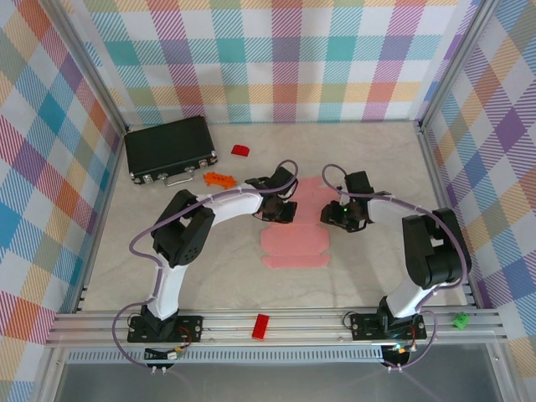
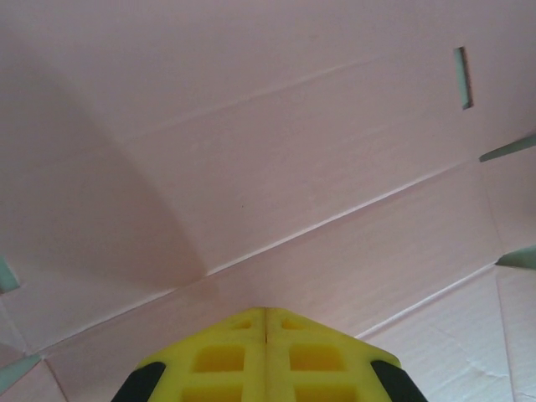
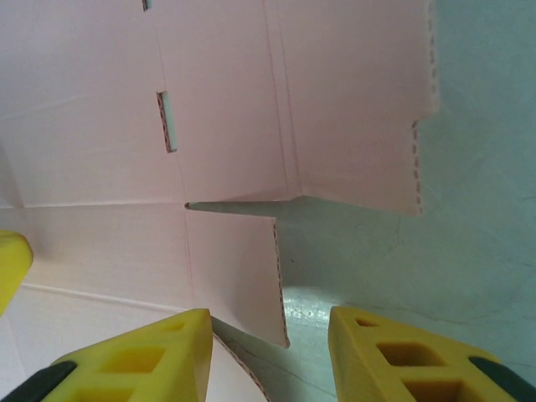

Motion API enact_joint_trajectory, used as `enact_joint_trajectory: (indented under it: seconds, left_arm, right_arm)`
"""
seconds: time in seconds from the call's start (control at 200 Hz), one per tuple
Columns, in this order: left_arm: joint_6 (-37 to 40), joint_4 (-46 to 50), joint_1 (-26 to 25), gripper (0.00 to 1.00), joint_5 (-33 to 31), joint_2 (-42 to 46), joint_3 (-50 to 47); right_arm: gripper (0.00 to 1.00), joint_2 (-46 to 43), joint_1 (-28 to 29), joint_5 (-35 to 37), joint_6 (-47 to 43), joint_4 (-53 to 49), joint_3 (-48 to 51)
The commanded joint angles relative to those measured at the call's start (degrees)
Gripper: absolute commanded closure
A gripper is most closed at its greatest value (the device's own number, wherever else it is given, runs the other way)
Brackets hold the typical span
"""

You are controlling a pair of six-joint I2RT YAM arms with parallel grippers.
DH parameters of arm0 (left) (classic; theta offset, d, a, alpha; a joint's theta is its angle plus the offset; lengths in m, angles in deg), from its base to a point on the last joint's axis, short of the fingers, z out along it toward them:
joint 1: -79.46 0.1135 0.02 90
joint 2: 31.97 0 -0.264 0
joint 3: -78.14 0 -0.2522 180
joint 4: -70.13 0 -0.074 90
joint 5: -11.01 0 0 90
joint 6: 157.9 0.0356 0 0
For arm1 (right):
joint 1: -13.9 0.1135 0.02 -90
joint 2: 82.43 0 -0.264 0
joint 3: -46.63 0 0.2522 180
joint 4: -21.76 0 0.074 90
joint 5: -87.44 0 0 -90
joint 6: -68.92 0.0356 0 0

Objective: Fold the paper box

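- A small red block (image 1: 261, 326) lies on the rail between my two bases.
- The paper box (image 1: 295, 248) lies flat mid-table, an unfolded pink sheet.
- My left gripper (image 2: 266, 322) is closed, its fingertips pressed together over the creased card.
- My right gripper (image 3: 270, 331) stands open at the sheet's right edge, with a flap's corner between its fingers.
- The black case (image 1: 171, 149) sits far left.
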Motion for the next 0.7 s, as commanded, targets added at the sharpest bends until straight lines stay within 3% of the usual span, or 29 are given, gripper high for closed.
enact_joint_trajectory:
  seconds: [0.0,0.695]
  left_arm:
    - [-1.0,2.7,-0.1,1.0,0.1,-1.3,0.8]
    - [-0.5,3.7,-0.1,1.0,-2.3,-2.8,-0.7]
  right_arm:
    - [0.58,0.8,-0.4,-3.2,-0.7,1.5,-1.2]
    - [0.63,0.6,0.9,-13.2,-3.6,3.7,-2.6]
